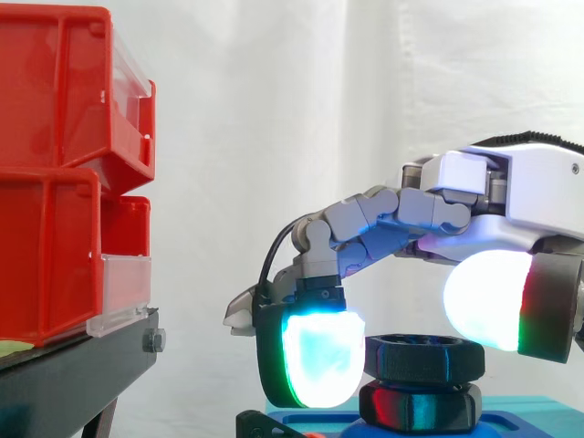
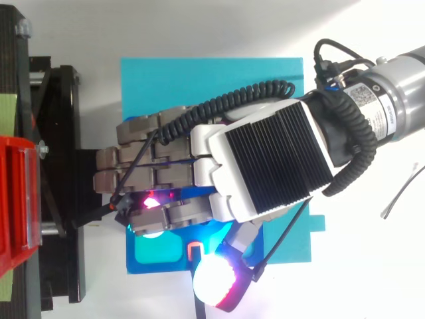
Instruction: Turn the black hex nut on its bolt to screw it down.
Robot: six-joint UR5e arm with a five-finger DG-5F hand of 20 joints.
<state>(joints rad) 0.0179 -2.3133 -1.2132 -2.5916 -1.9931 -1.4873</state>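
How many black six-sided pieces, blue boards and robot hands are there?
Black six-sided pieces: 2, the upper nut stacked over the lower piece
Blue board: 1
Robot hand: 1
Total: 4

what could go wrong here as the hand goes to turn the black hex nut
1. The hand sits close over the black hex nut, but no firm hold is visible; it may slip round the flats without turning it.
2. A second nut lies directly beneath; the two could bind or turn together.
3. In the top view the hand reaches the black stand; a wide wrist turn might knock it.
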